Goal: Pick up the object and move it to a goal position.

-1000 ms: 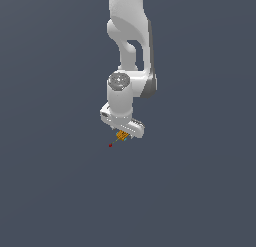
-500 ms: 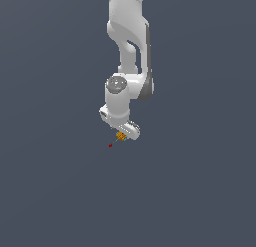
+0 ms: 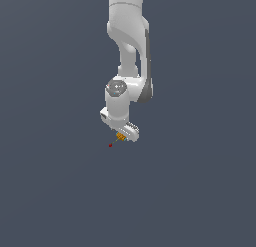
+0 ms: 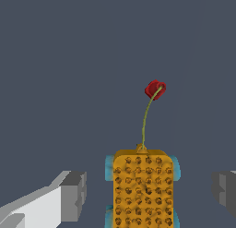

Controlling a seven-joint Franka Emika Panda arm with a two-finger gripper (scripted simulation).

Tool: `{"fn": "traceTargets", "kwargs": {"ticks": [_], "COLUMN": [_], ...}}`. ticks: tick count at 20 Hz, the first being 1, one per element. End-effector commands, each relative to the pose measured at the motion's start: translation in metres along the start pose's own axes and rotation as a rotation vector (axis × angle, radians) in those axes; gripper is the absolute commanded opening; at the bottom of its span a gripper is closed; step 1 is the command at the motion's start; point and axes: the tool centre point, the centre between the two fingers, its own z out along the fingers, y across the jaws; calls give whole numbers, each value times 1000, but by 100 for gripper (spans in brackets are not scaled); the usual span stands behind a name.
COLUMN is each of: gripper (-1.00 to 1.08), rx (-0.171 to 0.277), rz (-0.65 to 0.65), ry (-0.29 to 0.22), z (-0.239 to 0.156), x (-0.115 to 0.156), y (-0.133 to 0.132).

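The object (image 4: 143, 188) is a small orange-yellow studded block with cyan bits at its edges. In the wrist view it lies between my two grey fingertips (image 4: 73, 195), with a clear gap on each side. A thin green stem runs from it to a small red flower (image 4: 155, 89). My gripper (image 4: 148, 195) is open around the object and does not touch it. In the exterior view the object (image 3: 120, 137) shows just under the white gripper (image 3: 125, 133), with the red flower (image 3: 110, 145) a little to the exterior view's left and below.
The white arm (image 3: 127, 51) comes down from the top of the exterior view. Everything around it is a plain dark grey-blue background with no edges or other objects visible.
The wrist has dropped slightly and the hand has turned a little over the object. The object and the red flower have stayed in place.
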Motion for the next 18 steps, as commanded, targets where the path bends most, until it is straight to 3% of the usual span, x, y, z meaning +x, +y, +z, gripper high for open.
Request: {"fn": "traceTargets", "kwargs": {"ticks": [1,10,11,18], "gripper": [100,100,-100,-100], "rx": [-1,-1,-1,-1], "rz": [1,4,4,4], "ry": [-1,0,0,0], "z": [12,36,36,36], "x": [-1,0,0,0], "y": [1,1,1,1]}}
